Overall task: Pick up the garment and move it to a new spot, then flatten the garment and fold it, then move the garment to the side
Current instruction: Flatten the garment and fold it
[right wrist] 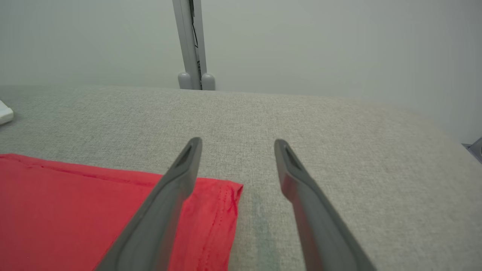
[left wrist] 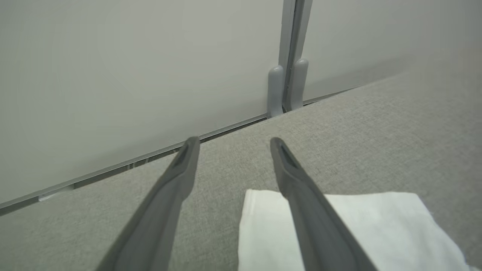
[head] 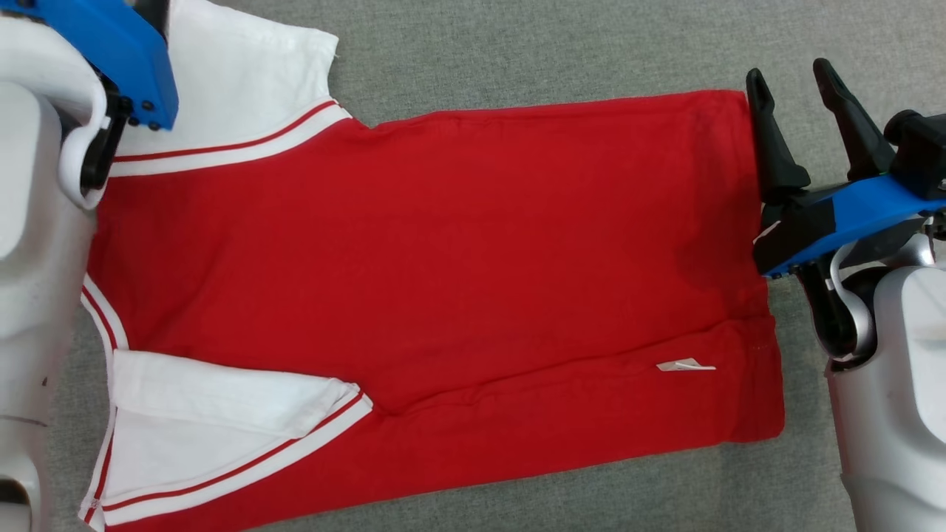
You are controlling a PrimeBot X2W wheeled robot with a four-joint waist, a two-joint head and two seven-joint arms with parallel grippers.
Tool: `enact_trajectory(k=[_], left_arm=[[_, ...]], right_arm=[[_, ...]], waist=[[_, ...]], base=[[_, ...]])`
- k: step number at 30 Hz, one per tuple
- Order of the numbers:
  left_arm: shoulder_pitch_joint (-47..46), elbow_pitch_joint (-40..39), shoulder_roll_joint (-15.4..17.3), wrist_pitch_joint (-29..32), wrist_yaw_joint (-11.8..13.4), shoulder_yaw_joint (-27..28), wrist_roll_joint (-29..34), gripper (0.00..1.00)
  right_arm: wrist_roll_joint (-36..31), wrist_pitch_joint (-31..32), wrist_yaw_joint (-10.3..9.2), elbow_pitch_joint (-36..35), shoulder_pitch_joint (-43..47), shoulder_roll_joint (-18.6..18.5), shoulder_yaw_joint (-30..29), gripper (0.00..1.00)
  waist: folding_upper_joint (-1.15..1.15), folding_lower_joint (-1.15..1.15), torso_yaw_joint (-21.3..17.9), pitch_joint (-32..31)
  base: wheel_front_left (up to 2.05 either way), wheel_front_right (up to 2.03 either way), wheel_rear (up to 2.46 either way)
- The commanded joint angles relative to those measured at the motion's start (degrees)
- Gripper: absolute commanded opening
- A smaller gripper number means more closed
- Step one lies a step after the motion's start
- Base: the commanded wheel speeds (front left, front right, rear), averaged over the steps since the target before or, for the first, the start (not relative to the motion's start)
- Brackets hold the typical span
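jaws spread wide on both, gripping nothing. left gripper (left wrist: 233,145) is above a white sleeve (left wrist: 376,226), right gripper (head: 789,74) over the hem corner. red shirt (head: 443,244) lies flat on the grey surface (head: 517,44). small white tag (head: 686,365), no readable writing. left arm (head: 29,185) hides the collar end.

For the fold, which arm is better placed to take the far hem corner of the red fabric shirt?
Right. The open right claw stands over the hem corner of the red fabric shirt; the left claw hovers at its white sleeve.
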Motion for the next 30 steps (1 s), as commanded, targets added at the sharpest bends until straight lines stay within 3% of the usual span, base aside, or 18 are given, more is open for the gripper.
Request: enact_trajectory(k=[1,10,16,18,19,30], left_arm=[[-1.3,0.5,0.3,0.6,-0.4,-1.2,-0.9,1.0],[-0.1,2.1,3.0,5.8,-0.3,-12.1,-8.9,1.0],[-0.2,3.6,3.6,8.6,-0.3,-16.4,-13.5,1.0],[-0.5,3.9,3.9,8.3,-0.3,-17.4,-14.4,0.44],[-0.8,4.1,4.1,8.1,-0.3,-17.9,-14.7,0.0],[-3.8,5.5,3.6,2.6,-0.3,-21.1,-16.3,0.0]], right_arm=[[0.5,-0.4,0.03,0.2,-1.2,0.0,0.0,1.0],[0.8,-1.1,0.03,1.8,-2.5,0.2,0.4,1.0],[1.2,-0.6,0.03,2.9,-3.1,0.0,1.2,1.0],[1.6,-0.2,0.03,3.2,-3.3,-0.3,1.5,1.0],[1.7,0.0,0.03,3.3,-3.4,-0.5,1.6,1.0],[5.9,8.5,0.03,4.7,-3.4,-3.4,5.2,1.0]], waist=[[0.0,-0.02,-0.1,0.1],[0.0,-0.02,-0.3,1.0],[0.0,-0.02,-0.9,1.1],[0.0,-0.02,-1.1,0.9],[0.0,-0.02,-1.1,0.8],[0.0,-0.02,-0.6,-1.1]], base=[[0.0,0.0,0.0],[0.0,0.0,0.0],[0.0,0.0,0.0],[0.0,0.0,0.0],[0.0,0.0,0.0],[0.0,0.0,0.0]])
